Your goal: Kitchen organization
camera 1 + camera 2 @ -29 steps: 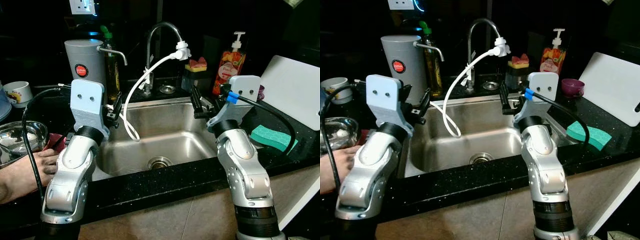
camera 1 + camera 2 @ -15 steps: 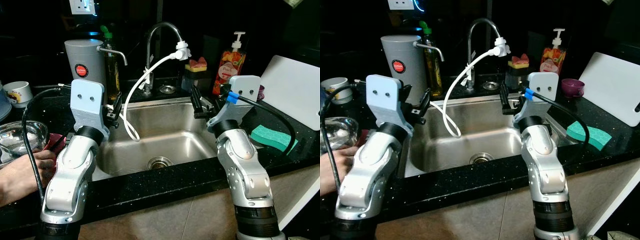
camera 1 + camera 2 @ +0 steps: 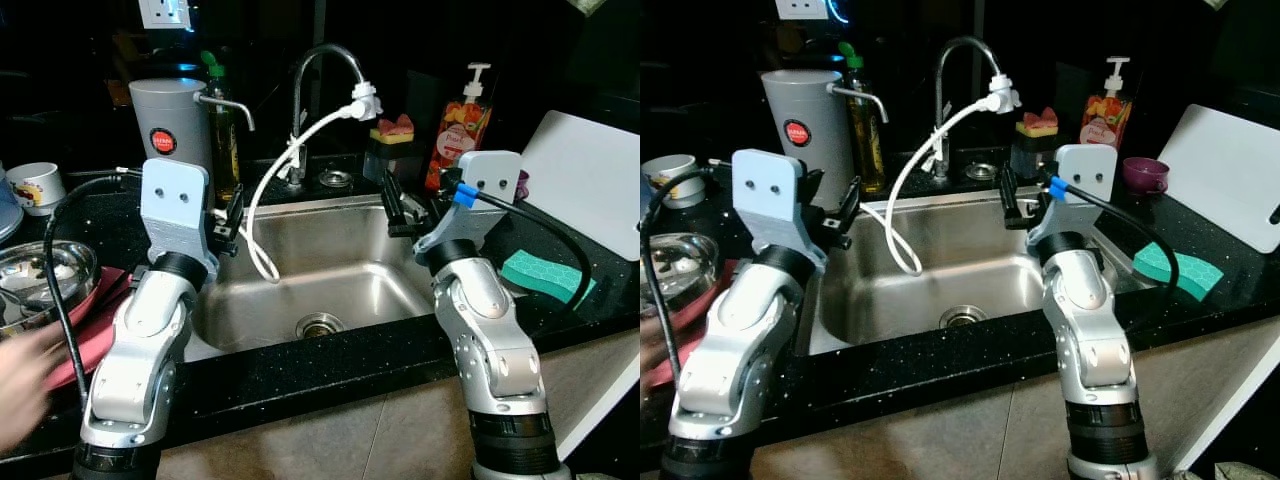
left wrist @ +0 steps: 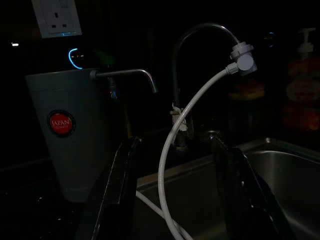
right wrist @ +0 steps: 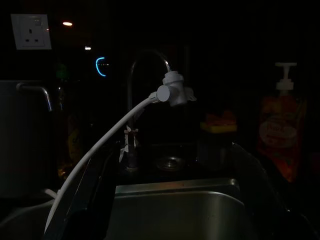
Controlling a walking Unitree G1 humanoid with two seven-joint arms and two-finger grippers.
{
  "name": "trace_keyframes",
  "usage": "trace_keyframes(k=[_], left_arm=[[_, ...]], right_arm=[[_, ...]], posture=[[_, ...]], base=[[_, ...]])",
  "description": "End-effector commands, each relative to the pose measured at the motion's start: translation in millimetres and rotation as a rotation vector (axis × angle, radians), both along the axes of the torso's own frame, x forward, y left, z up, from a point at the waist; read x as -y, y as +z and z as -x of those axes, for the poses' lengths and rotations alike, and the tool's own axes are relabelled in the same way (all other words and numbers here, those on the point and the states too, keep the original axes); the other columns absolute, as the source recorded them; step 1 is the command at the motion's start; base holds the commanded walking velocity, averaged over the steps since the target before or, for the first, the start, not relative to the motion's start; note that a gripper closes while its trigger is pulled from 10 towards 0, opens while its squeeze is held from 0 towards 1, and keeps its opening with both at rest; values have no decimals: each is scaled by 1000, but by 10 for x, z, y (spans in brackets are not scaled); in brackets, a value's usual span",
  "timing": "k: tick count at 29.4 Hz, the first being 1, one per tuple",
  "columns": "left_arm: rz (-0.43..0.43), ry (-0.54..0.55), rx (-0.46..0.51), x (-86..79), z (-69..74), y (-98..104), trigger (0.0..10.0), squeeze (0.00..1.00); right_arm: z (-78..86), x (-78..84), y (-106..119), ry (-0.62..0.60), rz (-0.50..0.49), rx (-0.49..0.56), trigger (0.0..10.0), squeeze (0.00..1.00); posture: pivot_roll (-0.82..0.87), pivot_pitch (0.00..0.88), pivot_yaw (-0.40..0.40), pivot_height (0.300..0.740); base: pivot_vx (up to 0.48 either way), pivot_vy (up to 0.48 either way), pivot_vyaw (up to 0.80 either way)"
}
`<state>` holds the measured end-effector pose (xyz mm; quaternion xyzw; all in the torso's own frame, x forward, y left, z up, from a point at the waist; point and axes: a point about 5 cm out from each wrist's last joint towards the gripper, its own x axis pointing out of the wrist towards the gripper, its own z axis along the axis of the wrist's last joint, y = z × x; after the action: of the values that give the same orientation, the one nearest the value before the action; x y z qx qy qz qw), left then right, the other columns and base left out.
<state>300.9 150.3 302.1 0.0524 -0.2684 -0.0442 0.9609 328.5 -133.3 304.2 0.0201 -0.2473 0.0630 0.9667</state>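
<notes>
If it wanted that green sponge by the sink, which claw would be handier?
Probably the right claw: the green sponge lies on the counter on that side, beside the right arm. The left claw is across the sink.

Hand (image 3: 22, 385): blurred, cut off by the left edge, fingers not clear.
Red plate (image 3: 95, 325): partly behind the left arm and the blurred hand.
Metal bowl (image 3: 35, 275): cut off at the left edge, inside too small to tell.
White cup (image 3: 35, 185): print too small to read.
Cutting board (image 3: 590, 180): cut off by the right edge.
Green sponge (image 3: 545, 272): partly behind the black cable.
Purple cup (image 3: 1145, 172): in the left eye view, mostly behind the right wrist plate.
Soap bottle (image 5: 277, 137): dark in the wrist views.
Gray can (image 4: 75, 135): bottom partly behind the left wrist plate in the eye views.
Wall socket (image 3: 165, 12): cut off by the top edge.
</notes>
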Motion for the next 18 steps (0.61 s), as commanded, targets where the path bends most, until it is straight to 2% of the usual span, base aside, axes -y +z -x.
trace_keyframes(k=[1, 18], left_arm=[[-5, -4, -5, 18, 8, -7, 10000, 0], [-7, -6, -5, 22, 4, -8, 10000, 0]], right_arm=[[4, -1, -12, 5, -9, -7, 10000, 0], [3, -4, -6, 8, -5, -5, 10000, 0]], posture=[[66, 63, -54, 740], [66, 63, -54, 740]], base=[[0, 0, 0], [0, 0, 0]])
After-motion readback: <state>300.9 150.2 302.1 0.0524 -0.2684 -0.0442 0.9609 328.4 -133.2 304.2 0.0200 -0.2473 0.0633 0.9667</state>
